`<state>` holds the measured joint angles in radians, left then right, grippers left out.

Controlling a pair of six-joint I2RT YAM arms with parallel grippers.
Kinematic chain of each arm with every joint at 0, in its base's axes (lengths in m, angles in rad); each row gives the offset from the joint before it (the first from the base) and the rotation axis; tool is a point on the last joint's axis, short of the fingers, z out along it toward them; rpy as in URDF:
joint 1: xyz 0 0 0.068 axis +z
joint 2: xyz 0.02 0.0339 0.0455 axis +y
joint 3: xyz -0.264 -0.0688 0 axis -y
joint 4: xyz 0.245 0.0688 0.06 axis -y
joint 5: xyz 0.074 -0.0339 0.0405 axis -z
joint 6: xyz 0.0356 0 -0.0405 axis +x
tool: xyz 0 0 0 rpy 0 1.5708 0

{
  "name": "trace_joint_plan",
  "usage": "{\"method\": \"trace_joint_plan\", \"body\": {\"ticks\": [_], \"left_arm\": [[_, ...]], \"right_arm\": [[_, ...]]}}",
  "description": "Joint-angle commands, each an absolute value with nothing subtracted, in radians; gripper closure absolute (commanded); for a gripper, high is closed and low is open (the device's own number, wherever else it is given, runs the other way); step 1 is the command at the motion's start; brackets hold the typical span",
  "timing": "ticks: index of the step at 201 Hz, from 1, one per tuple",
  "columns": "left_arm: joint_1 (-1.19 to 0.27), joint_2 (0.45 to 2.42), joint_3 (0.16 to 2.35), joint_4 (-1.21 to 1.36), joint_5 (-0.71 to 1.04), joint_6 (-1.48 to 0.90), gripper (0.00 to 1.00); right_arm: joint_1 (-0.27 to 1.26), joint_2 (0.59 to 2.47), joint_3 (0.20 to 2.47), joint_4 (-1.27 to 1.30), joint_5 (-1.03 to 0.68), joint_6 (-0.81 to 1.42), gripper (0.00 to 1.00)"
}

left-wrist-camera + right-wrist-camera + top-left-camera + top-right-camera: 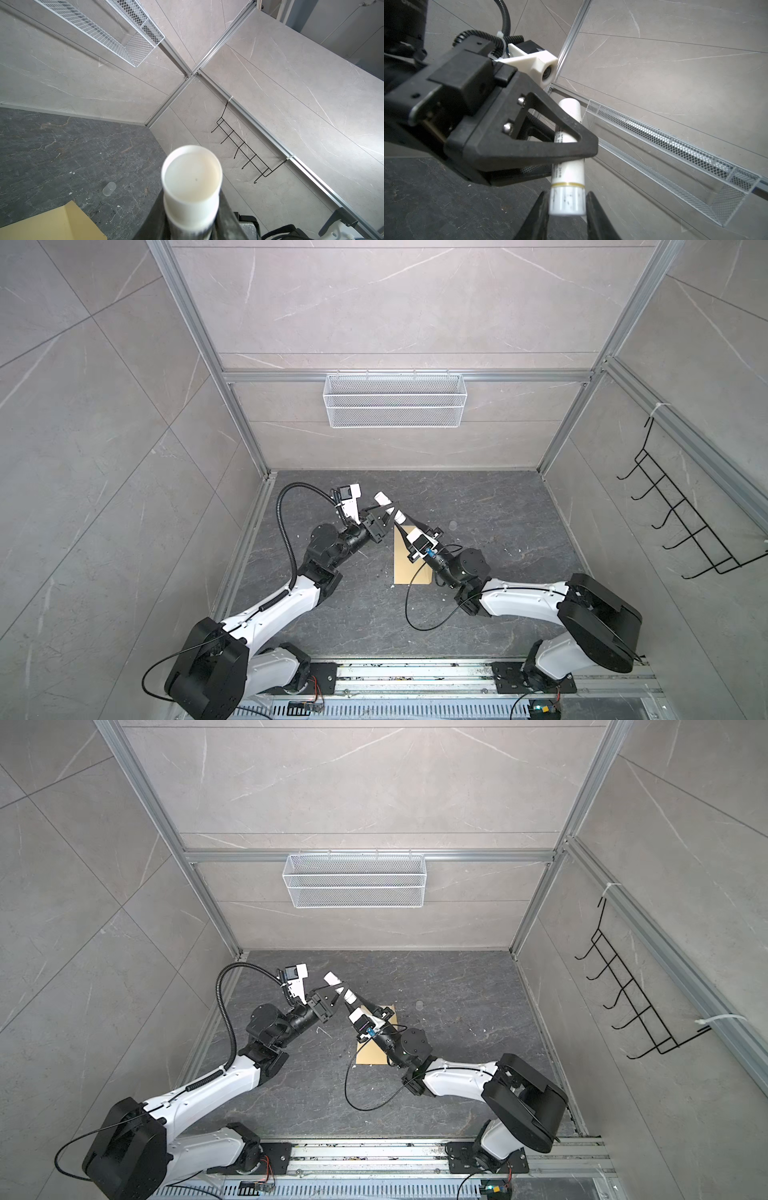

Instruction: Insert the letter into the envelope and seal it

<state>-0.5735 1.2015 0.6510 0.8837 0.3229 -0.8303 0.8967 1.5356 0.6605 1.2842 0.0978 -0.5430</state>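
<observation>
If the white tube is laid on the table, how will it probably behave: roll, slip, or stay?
The tube is a smooth round cylinder, so on its side on the flat table it would probably roll. It looks rigid: the left gripper holds it at mid-length without visible bending. Its glossy plastic may slip in a loose grip.

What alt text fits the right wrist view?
The left gripper clamps a white tube around its middle, and the right gripper's two dark fingers sit against both sides of the tube's near end, just past a gold band. Behind are grey wall panels with a white mesh basket, over a dark tabletop.
</observation>
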Motion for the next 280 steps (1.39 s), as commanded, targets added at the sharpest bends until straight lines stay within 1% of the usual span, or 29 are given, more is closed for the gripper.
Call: {"method": "trace_joint_plan", "body": {"ticks": [1,23,55,73,87,103,125,161,192,208,231,255,271,275,280], "left_arm": [[-0.574,1.201,0.676,0.956,0.339,-0.83,1.0],[-0.574,1.209,0.68,0.956,0.349,-0.831,1.0],[-0.574,1.215,0.684,0.953,0.373,-0.824,1.0],[-0.574,1.213,0.687,0.94,0.384,-0.806,1.0],[-0.573,1.213,0.688,0.936,0.393,-0.79,1.0],[-0.574,1.213,0.688,0.936,0.407,-0.768,1.0],[-0.574,1.213,0.682,0.961,0.435,-0.744,1.0],[-0.574,1.215,0.683,0.994,0.486,-0.724,1.0],[-0.574,1.215,0.684,1.019,0.521,-0.715,1.0],[-0.574,1.213,0.685,1.02,0.529,-0.71,1.0],[-0.574,1.211,0.686,1.017,0.526,-0.708,1.0],[-0.574,1.213,0.687,1.003,0.503,-0.717,1.0],[-0.574,1.216,0.693,0.984,0.466,-0.743,1.0],[-0.574,1.217,0.695,0.979,0.459,-0.747,1.0],[-0.574,1.219,0.697,0.973,0.449,-0.754,1.0]], "right_arm": [[0.904,1.552,0.686,1.306,0.106,-0.531,0.7],[0.902,1.552,0.693,1.294,0.102,-0.521,0.74],[0.902,1.534,0.704,1.257,0.069,-0.466,0.86],[0.895,1.506,0.717,1.201,0.021,-0.405,0.91],[0.88,1.476,0.728,1.143,-0.039,-0.336,0.92],[0.838,1.446,0.738,1.098,-0.138,-0.199,0.94],[0.754,1.423,0.758,1.085,-0.302,0.047,0.95],[0.653,1.457,0.805,1.175,-0.521,0.441,0.95],[0.601,1.537,0.845,1.35,-0.608,0.755,0.97],[0.586,1.576,0.868,1.417,-0.63,0.854,0.98],[0.585,1.588,0.891,1.396,-0.658,0.861,1.0],[0.585,1.568,0.881,1.328,-0.657,0.772,0.98],[0.584,1.535,0.861,1.262,-0.641,0.661,0.9],[0.587,1.525,0.854,1.245,-0.632,0.627,0.86],[0.59,1.509,0.847,1.222,-0.617,0.576,0.79]]}}
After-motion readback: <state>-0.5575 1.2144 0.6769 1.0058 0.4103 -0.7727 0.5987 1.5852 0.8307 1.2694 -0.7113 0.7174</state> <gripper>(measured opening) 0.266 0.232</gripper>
